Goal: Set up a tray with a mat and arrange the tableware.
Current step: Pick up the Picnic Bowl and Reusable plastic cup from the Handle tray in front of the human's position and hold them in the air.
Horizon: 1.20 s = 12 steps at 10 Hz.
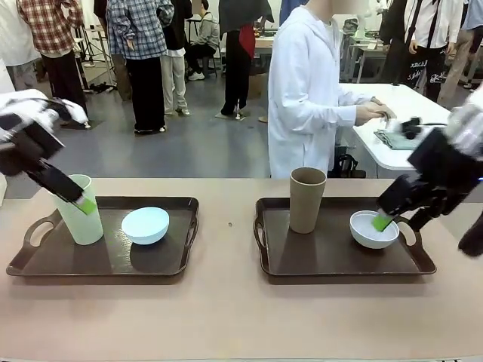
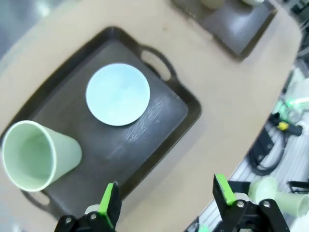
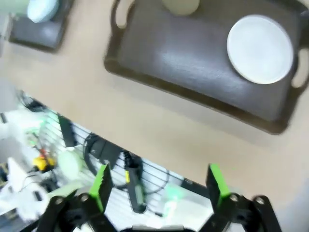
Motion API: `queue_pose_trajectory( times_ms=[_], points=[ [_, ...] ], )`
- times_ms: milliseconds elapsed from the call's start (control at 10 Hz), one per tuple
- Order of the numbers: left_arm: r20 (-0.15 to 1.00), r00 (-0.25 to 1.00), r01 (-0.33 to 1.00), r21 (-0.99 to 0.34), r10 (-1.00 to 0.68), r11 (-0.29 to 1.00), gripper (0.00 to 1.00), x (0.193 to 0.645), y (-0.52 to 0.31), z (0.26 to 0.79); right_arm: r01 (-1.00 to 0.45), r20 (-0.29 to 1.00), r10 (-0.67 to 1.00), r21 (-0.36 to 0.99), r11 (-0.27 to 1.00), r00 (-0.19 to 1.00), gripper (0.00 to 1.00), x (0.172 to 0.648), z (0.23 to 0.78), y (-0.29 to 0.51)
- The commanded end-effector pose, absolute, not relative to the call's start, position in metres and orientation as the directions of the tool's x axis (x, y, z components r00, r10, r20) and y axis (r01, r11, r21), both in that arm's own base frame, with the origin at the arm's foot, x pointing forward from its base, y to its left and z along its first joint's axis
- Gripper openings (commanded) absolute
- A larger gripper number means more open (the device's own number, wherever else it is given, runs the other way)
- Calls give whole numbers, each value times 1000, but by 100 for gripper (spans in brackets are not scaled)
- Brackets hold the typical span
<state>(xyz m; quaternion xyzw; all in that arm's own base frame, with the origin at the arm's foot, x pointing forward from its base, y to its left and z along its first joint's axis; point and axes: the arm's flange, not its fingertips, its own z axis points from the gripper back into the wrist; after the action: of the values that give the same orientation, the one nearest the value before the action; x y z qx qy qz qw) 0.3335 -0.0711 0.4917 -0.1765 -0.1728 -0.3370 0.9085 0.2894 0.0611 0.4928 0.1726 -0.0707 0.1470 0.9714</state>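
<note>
Left gripper (image 2: 166, 200) gapes wide, empty. From the front, its finger hides part of the pale green cup (image 1: 81, 215), which stands at the left tray's (image 1: 45, 264) left end beside the light blue bowl (image 1: 145, 225). Right gripper (image 3: 157, 186) is equally spread and empty. Its blurred view shows the right tray (image 3: 183, 58) with the whitish-blue bowl (image 3: 259, 48), and the brown cup (image 3: 181, 6) is cut off at the top.

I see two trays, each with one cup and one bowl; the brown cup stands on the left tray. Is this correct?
Not quite: the front view shows the brown cup on the right tray; the green cup stands on the left tray. The rest is right.
</note>
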Motion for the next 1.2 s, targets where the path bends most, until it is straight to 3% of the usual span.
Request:
queue_pose_trajectory(
  times_ms=[0, 200, 500, 800, 1100],
  points=[
    [516, 714, 689, -400, -473, 604, 100, 334, -41, 506, -225, 196, 143, 507, 832, 970, 100, 286, 490, 19],
    [547, 719, 693, -511, -430, 508, 100, 334, 0, 518, -175, 245, 18, 640, 748, 969, 100, 271, 490, -31],
    [523, 814, 570, -636, -254, 519, 100, 335, 69, 522, -99, 258, -172, 779, 619, 951, 100, 247, 481, -102],
    [467, 883, 421, -738, -51, 527, 100, 330, 119, 507, -85, 258, -264, 845, 527, 929, 100, 228, 472, -143],
    [480, 874, 391, -791, 80, 471, 100, 314, 156, 494, -91, 260, -311, 880, 467, 914, 100, 214, 467, -171]
  ],
)
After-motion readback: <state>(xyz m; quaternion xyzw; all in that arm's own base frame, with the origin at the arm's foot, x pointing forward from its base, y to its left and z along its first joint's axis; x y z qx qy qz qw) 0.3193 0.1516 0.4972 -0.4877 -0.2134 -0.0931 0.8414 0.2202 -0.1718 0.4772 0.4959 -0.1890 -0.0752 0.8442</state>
